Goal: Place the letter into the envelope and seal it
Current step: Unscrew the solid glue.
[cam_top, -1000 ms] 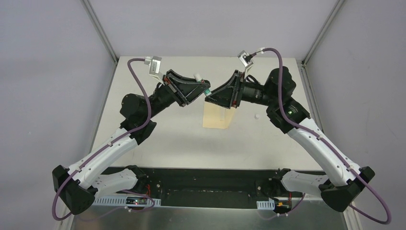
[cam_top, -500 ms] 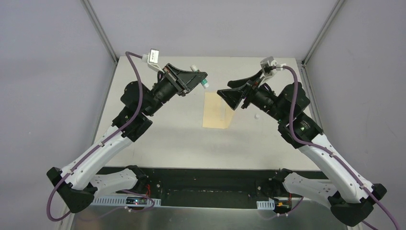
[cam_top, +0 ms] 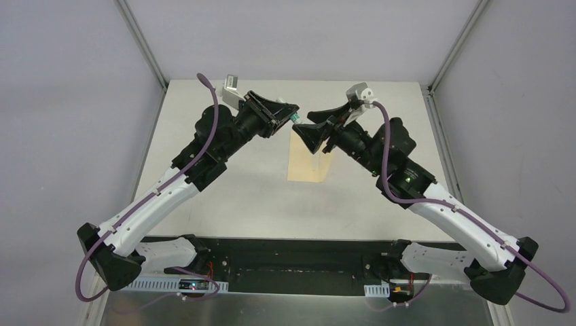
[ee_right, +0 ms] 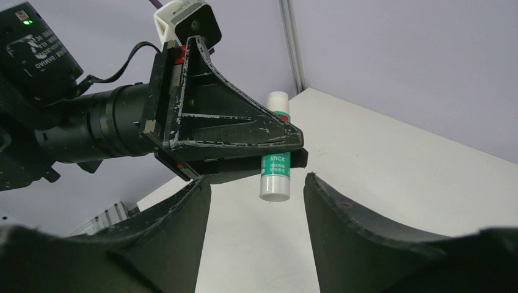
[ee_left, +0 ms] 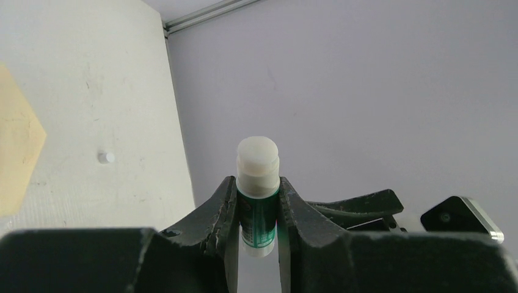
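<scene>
The yellow-tan envelope (cam_top: 306,166) lies flat on the table at centre, and its corner shows in the left wrist view (ee_left: 17,160). The letter is hidden from every view. My left gripper (cam_top: 291,113) (ee_left: 258,183) hangs above the envelope's far end, shut on a small white-and-green glue stick (cam_top: 295,119) (ee_left: 258,166) (ee_right: 275,170). My right gripper (cam_top: 310,129) (ee_right: 256,182) faces it with jaws open. The stick's lower end hangs just ahead of the gap between the right fingers, touching neither.
A small white piece (ee_left: 106,157) lies on the table right of the envelope. The pale table (cam_top: 224,197) is walled by grey panels on three sides. Both arms cross above its far half.
The right gripper opened and drew back from the left one, then came close to it again. The left gripper swung round, still holding the glue stick.
</scene>
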### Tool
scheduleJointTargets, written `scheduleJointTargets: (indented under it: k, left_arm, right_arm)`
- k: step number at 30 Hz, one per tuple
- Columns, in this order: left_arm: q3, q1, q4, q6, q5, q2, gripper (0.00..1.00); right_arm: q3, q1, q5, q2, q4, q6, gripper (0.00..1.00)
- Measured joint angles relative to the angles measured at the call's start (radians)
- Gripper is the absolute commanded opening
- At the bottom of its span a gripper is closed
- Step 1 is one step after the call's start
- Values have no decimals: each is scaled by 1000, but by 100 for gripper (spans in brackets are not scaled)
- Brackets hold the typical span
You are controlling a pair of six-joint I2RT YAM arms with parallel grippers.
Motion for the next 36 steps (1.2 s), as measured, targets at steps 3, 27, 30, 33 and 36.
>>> scheduleJointTargets:
  k: [3, 27, 30, 33, 36]
  left_arm:
    - [1, -2, 0, -23, 0, 6, 0]
    - [21, -26, 19, -77, -1, 14, 0]
    - [21, -26, 20, -77, -2, 15, 0]
    - [21, -26, 21, -78, -2, 15, 0]
    - [21, -26, 30, -79, -2, 15, 0]
  right_arm:
    - [0, 24, 37, 22, 10, -24, 56]
    - [0, 48, 132, 77, 57, -56, 34]
    - [0, 48, 132, 77, 60, -55, 32]
    - [0, 49, 132, 77, 62, -56, 36]
    - [0, 48, 133, 74, 65, -56, 37]
